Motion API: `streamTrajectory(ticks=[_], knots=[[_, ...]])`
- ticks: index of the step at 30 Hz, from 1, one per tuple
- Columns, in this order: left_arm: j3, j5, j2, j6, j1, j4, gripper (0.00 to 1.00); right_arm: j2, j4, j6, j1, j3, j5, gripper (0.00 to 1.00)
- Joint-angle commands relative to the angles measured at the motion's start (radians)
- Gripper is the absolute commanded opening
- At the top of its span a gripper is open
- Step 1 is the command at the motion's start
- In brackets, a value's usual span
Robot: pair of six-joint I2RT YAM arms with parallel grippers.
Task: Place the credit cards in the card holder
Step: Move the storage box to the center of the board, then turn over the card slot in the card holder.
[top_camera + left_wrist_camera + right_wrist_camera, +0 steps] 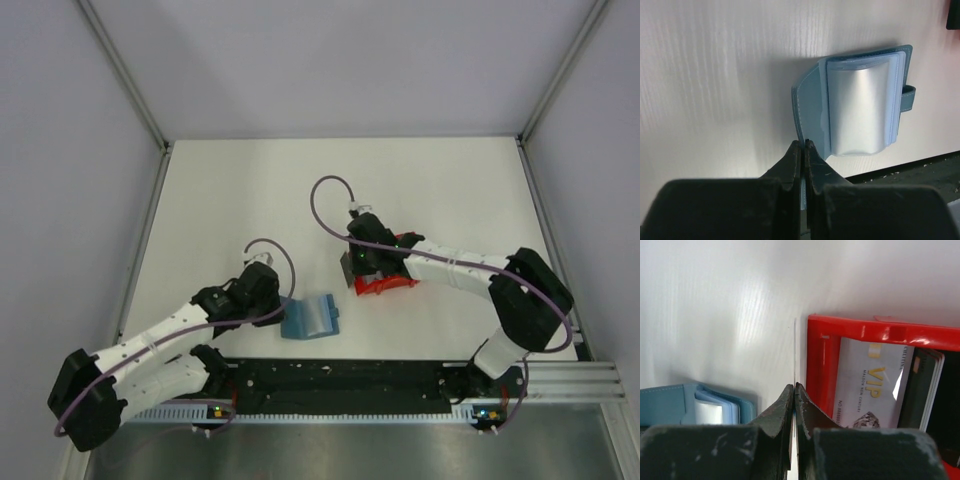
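The teal card holder [312, 318] lies open on the white table near the front edge. In the left wrist view [860, 105] its clear inner sleeves shine silver. My left gripper [803, 145] is shut on the holder's near cover edge; it also shows in the top view [280, 305]. My right gripper [795, 386] is shut on a thin credit card [794, 350], seen edge-on, just left of the red tray. From above, the right gripper [362, 268] is over the tray's left end. A whitish VIP card [870, 385] and a black card [920, 390] lie in the tray.
The red open-topped tray [390, 285] sits right of the card holder, its rim close to my right fingers [817, 365]. A black strip [340, 375] runs along the table's front edge. Grey walls with metal posts enclose the table.
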Motion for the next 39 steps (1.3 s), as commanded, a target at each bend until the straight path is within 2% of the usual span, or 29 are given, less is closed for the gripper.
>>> streamTrajectory(ticks=[1,7,10,16,24,39], knots=[[0.004,0.033,0.059,0.014,-0.002,0.113,0.0,-0.123,-0.005,-0.011,-0.009,-0.038,0.011,0.0],[-0.015,-0.005,0.082,-0.026,-0.002,0.119,0.0,-0.267,0.086,0.128,0.017,-0.14,-0.141,0.0],[-0.032,0.007,0.078,-0.032,-0.002,0.136,0.0,-0.298,0.133,0.191,0.051,-0.171,-0.169,0.0],[-0.042,0.01,0.081,-0.029,-0.002,0.153,0.0,-0.263,0.128,0.261,0.12,-0.182,-0.12,0.0],[-0.049,0.007,0.066,-0.026,-0.002,0.142,0.0,-0.296,0.125,0.29,0.122,-0.231,-0.054,0.0],[-0.052,0.01,0.069,-0.027,-0.002,0.152,0.0,-0.284,0.128,0.297,0.12,-0.274,-0.066,0.0]])
